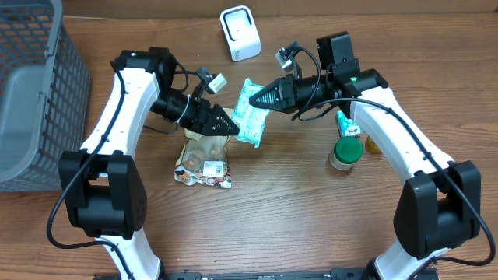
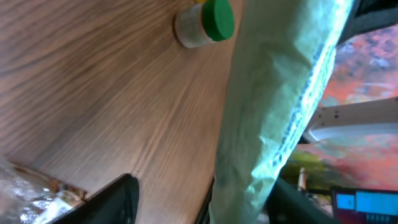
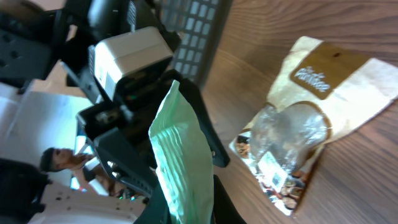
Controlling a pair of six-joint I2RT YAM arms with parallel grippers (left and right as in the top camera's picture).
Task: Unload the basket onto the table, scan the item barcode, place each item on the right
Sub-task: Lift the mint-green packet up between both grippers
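Note:
The item, a pale green packet [image 1: 250, 117], hangs above the table between both arms. My right gripper [image 1: 254, 99] is shut on its upper edge, and in the right wrist view its dark fingers [image 3: 227, 205] sit on either side of the packet [image 3: 183, 162]. My left gripper [image 1: 232, 124] is at the packet's lower left corner with its jaws apart. In the left wrist view the packet [image 2: 273, 106] stands toward the right side of the gap, well clear of the left finger [image 2: 118, 199]. No barcode shows on it. The white scanner [image 1: 240, 33] stands at the back.
A clear snack bag [image 1: 204, 159] lies on the table below the left gripper. A green-lidded jar [image 1: 346, 152] and a small tube [image 1: 347, 124] sit under the right arm. A grey basket [image 1: 31, 85] fills the left edge.

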